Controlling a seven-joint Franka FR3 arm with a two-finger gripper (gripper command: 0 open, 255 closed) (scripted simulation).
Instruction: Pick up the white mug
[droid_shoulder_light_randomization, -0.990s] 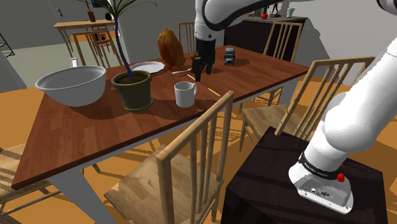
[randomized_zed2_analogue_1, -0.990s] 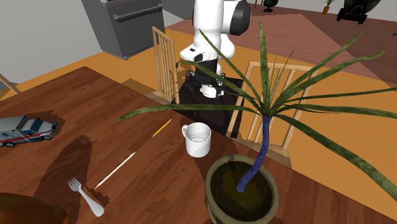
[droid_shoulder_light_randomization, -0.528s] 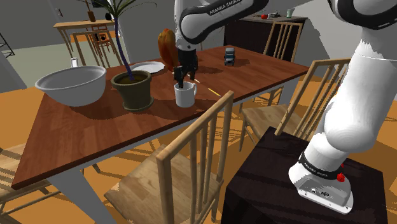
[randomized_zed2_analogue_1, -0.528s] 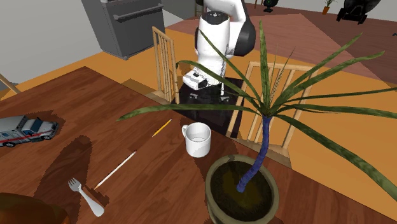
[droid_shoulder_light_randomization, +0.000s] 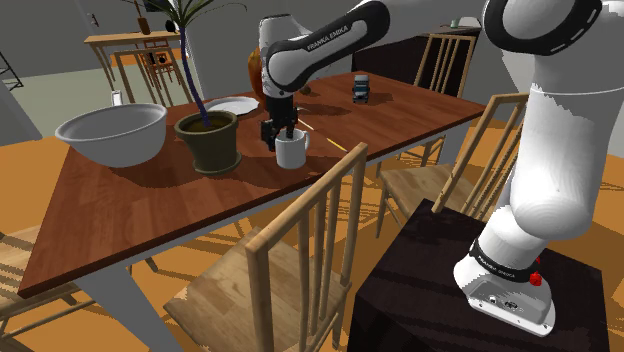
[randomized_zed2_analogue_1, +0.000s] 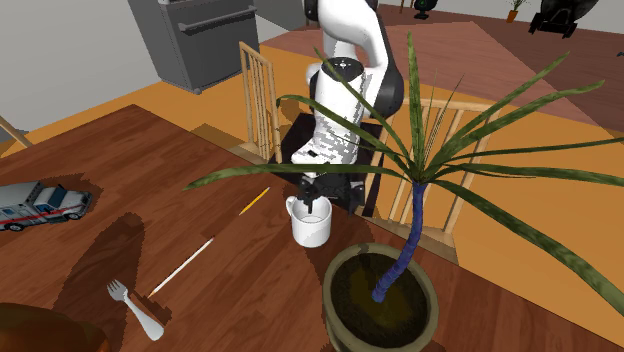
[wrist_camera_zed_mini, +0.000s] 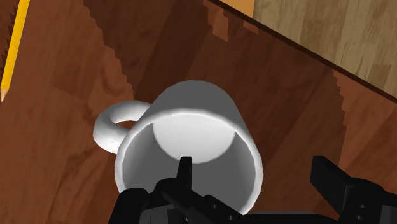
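Pincer (wrist_camera_zed_mini: 253, 170) held apart over upright white mug (wrist_camera_zed_mini: 191, 121) near table (wrist_camera_zed_mini: 70, 70) edge. Wall opposite handle (wrist_camera_zed_mini: 109, 127) straddled: one finger (wrist_camera_zed_mini: 184, 173) inside, other outside. Nothing clamped yet.

I could read only one brand. "FRANKA EMIKA" ran in dark capitals along the white forearm link of the robot arm (droid_shoulder_light_randomization: 322, 42) in the shoulder view. The black band around the arm's white base (droid_shoulder_light_randomization: 500, 266) carried a short line of pale lettering, too small for me to make out. In the second exterior view, small dark marks sat on the arm's white casing (randomized_zed2_analogue_1: 330, 150), and I could not read those either.
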